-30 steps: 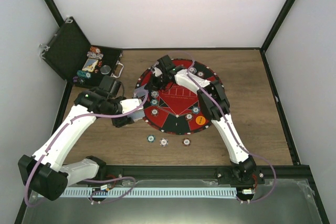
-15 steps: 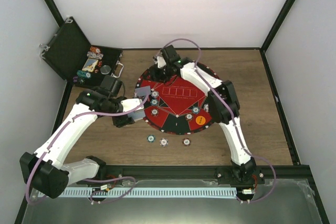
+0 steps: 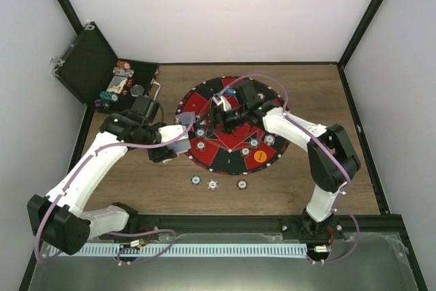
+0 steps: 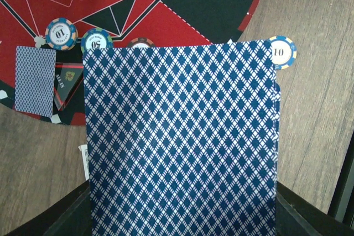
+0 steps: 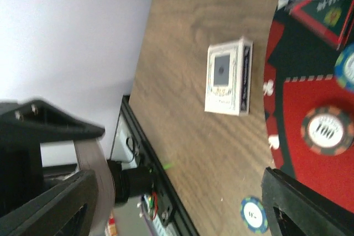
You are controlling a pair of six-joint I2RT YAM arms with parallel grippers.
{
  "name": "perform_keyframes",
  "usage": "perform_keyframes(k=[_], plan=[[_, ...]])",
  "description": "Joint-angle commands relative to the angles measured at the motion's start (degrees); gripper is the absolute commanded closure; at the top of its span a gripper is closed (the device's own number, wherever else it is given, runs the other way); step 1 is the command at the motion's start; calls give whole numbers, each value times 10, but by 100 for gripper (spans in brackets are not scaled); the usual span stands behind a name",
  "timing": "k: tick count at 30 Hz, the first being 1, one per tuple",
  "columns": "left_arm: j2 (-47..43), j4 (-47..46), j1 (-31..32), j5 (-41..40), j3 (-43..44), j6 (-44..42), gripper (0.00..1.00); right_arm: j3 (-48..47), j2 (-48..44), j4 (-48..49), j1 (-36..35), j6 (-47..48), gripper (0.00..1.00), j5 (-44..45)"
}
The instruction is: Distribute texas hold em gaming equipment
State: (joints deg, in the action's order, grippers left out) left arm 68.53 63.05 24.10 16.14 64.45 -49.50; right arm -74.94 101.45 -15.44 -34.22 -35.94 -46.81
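My left gripper (image 3: 174, 134) is shut on a deck of playing cards (image 4: 180, 136) with blue diamond backs, held over the left rim of the round red-and-black mat (image 3: 235, 142). One face-down card (image 4: 35, 79) lies on the mat's edge beside striped poker chips (image 4: 60, 32). My right gripper (image 3: 219, 119) hangs over the middle left of the mat, open and holding nothing; in its wrist view the gripper (image 5: 182, 208) has both fingers (image 5: 61, 203) spread wide. Three chips (image 3: 213, 184) lie on the wood in front of the mat. An orange button (image 3: 259, 156) rests on the mat.
A white card box (image 5: 228, 77) lies on the wood just off the mat's left edge. The open black case (image 3: 102, 76) with more chips stands at the far left corner. A black frame borders the table, with white walls behind it.
The right gripper went from shut to wide open. It swung back from the mat's far left rim toward its middle. The left arm with the deck barely moved.
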Motion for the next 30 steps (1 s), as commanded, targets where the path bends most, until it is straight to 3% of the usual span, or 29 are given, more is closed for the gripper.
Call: perform_keyframes(k=[1,6,30], plan=[[5,-13,1,18,20,1,96,78,-61,123,-4,-63,16,-90],[9,-13,2,19,22,-2,96,103,-76,148,-25,-78,15,-98],[10,-14,4,23,34,-3,96,31,25,189,-103,-118,17,-101]])
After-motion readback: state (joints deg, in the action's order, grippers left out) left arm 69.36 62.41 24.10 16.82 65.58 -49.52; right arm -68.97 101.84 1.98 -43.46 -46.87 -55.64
